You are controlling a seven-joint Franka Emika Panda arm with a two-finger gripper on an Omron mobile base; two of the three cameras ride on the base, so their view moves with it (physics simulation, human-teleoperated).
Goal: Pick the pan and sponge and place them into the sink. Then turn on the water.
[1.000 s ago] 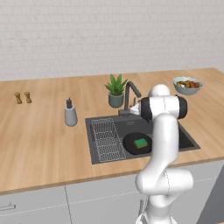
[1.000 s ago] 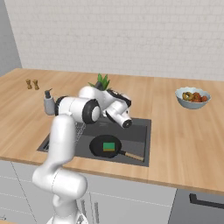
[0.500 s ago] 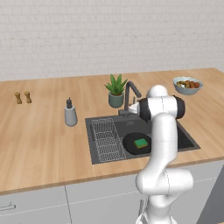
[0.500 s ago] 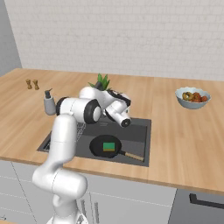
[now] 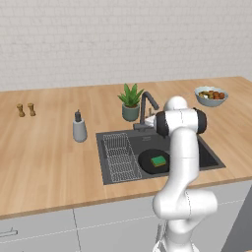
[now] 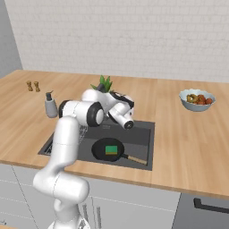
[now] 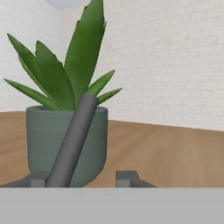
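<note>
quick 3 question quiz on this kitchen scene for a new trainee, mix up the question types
1. True or false: the sponge lies on the pan inside the sink.
2. Multiple choice: what stands directly behind the faucet? A) fruit bowl B) potted plant C) soap bottle
3. Fill in: the pan's wooden handle points toward the sink's ____ edge, front or back.

Key
1. True. The green sponge sits on the black pan in the basin.
2. B. The potted plant is just behind it; in the hand view the pincer faces the faucet lever with the plant beyond.
3. Front.
</note>
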